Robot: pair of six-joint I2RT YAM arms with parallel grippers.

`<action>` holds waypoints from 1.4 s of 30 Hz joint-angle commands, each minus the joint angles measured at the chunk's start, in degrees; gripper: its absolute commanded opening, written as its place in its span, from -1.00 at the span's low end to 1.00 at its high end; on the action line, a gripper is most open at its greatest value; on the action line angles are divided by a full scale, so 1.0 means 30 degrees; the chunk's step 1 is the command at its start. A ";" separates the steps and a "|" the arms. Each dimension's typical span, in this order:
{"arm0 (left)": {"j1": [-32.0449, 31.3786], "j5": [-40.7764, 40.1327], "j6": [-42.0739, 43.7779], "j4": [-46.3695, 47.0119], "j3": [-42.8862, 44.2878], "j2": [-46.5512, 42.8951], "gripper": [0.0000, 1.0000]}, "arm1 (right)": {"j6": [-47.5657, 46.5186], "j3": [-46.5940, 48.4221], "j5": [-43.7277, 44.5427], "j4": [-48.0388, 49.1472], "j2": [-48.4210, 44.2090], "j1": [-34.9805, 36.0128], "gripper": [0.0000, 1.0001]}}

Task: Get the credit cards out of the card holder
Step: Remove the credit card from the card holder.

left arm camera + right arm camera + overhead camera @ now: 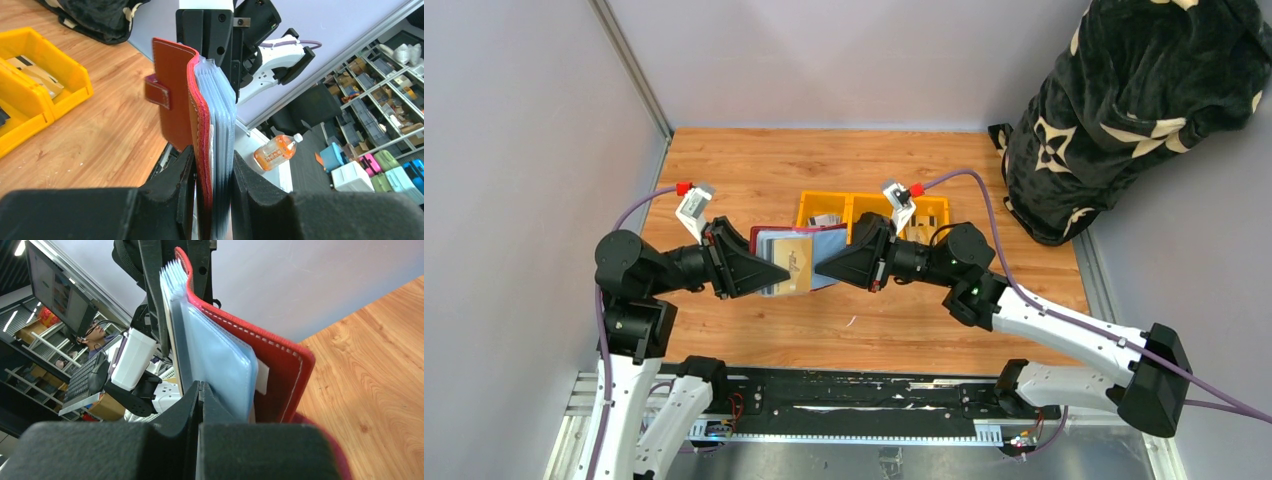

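The dark red leather-look folding card holder [172, 85] was in the air above the wooden tabletop [754, 170], hanging between the 2 arms and touching nothing else. The left gripper [212, 165] had its jaws pinching the holder from both sides, 1 finger on the red cover and 1 on the stack of pale blue-grey clear sleeves [220, 110]. The right gripper [200, 387] had its jaws pressed together on a thin edge at the opposite side of the stack. From above this edge seemed to belong to a sleeve beside the tan plastic credit card [796, 268] lying in front of the sleeves. I could not tell whether a card was caught together with it.

That was the first risk, in my judgement: if plastic film was inside the pinch, a pull would drag or tear the sleeve and not free the card. The second risk was the left grip. It pressed the sleeves flat, so the card could stick, and the whole holder could then slide out of the left jaws and drop. Also, a thin smooth card could slip from the right jaws and fall to the tabletop, not into the yellow plastic 3-part bin [809, 205] behind.
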 commanded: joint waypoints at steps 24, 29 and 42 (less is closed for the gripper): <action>-0.0194 -0.0273 0.3537 -0.2687 0.0665 -0.0294 -0.58 | -0.1247 0.2397 -0.1058 -0.2984 -0.0435 -0.0213 0.10; -0.0194 -0.0087 0.3527 -0.2801 0.0833 -0.0338 -0.58 | -0.1255 0.2674 -0.1280 -0.3048 0.0424 -0.0198 0.10; -0.0194 -0.0057 0.3089 -0.2485 0.0779 -0.0514 -0.36 | 0.0341 0.2906 -0.2137 -0.0746 0.2360 -0.0125 -0.57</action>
